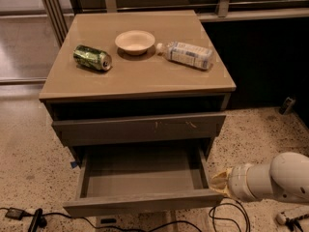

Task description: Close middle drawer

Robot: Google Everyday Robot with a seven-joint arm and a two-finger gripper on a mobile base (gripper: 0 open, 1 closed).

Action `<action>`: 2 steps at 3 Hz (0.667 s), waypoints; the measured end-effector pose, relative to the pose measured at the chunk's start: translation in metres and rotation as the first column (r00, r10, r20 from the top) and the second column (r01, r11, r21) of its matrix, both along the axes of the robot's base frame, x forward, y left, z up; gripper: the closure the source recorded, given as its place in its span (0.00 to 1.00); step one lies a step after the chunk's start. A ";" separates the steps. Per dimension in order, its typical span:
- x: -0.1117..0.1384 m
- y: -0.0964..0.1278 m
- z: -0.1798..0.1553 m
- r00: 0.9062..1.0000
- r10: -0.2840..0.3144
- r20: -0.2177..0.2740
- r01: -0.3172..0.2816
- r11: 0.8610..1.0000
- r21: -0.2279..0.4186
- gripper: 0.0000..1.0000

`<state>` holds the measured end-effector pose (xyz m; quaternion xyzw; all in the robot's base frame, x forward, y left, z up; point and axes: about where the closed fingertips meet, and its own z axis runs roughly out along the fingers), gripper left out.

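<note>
middle drawer (140,203) open, tool (219,181) — beside its right

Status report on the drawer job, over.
Hand low right of view, beside front right corner of the middle drawer. Drawer open, well out, nothing seen inside. Nothing seen blocking its travel.

Counter (145,83): flat tan top surface carrying three items.
Green can (92,57): lying on its side on the left portion.
Pale bowl (135,41): upright at rear centre, between the can and the bottle.
Plastic bottle (186,55): lying on its side, cap end toward the bowl, just beside it.
Upper drawer front (120,129): below the top, dark gap above it, pale scratch marks right of centre.
Speckled floor (29,153): black cables (29,216) lie at lower left.
Claw (218,181): lower right, low above the floor.
</note>
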<state>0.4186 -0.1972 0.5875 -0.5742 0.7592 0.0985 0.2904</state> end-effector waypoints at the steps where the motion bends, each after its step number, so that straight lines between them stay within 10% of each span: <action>1: -0.003 0.001 -0.039 1.000 0.002 -0.022 -0.002 1.000 -0.004 1.00; 2: -0.015 0.015 -0.082 0.997 0.029 -0.066 -0.029 1.000 0.000 1.00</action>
